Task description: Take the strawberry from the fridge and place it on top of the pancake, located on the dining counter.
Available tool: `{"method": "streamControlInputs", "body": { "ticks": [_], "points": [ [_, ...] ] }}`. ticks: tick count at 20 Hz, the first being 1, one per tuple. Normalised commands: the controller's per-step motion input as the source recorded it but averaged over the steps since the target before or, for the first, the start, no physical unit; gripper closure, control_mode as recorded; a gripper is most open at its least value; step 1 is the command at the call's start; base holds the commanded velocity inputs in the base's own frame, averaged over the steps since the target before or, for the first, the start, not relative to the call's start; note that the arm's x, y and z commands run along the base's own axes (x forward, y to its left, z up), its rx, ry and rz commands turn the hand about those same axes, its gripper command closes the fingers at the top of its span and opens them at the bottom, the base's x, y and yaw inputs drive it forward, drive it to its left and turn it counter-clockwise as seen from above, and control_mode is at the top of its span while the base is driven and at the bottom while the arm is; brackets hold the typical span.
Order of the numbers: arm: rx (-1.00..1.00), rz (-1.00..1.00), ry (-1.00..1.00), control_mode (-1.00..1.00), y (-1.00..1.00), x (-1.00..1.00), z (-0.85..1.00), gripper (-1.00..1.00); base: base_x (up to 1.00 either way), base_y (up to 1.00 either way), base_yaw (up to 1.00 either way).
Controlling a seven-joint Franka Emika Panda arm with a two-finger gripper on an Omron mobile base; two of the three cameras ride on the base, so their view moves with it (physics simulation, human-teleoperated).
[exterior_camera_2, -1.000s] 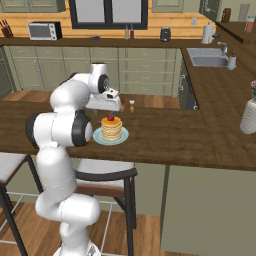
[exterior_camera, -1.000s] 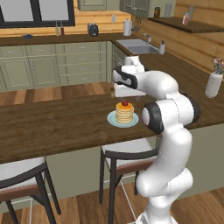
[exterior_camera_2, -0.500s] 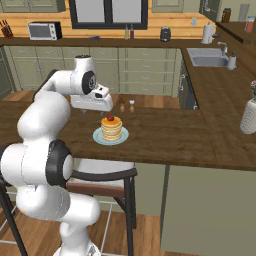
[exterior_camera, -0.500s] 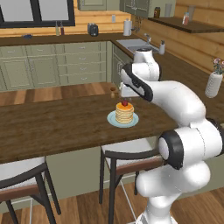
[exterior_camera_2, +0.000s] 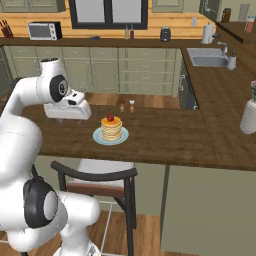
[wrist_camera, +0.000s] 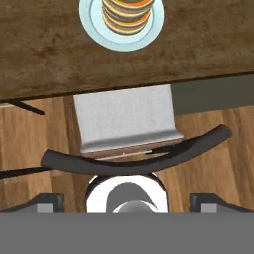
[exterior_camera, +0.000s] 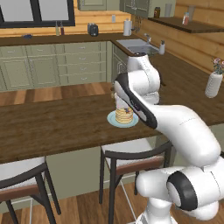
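The strawberry, small and red, lies on top of the pancake, a golden stack on a light blue plate. The plate stands on the dark wood dining counter. My gripper hangs to the left of the plate, apart from it, pointing down. In the hand view my gripper is open with nothing between its fingertips, and the pancake sits at the top edge. The pancake also peeks out behind my arm in the left base view. The fridge is out of view.
A dark-framed stool stands under the counter's near edge, directly below my hand. Another stool is further left. Two small shakers stand behind the plate. A white vase is at the counter's right end.
My arm has swung back from above the pancake toward the counter's near edge, leftward in the right base view. The strawberry stays on the stack. The jaws stay open.
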Motion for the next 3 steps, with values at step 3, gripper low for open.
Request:
{"method": "streamControlInputs", "body": {
  "ticks": [3],
  "points": [
    [-0.2,0.02,0.03,-1.0,0.98,-0.67,0.0,-1.0,0.0,0.0,0.0]
  ]
}}
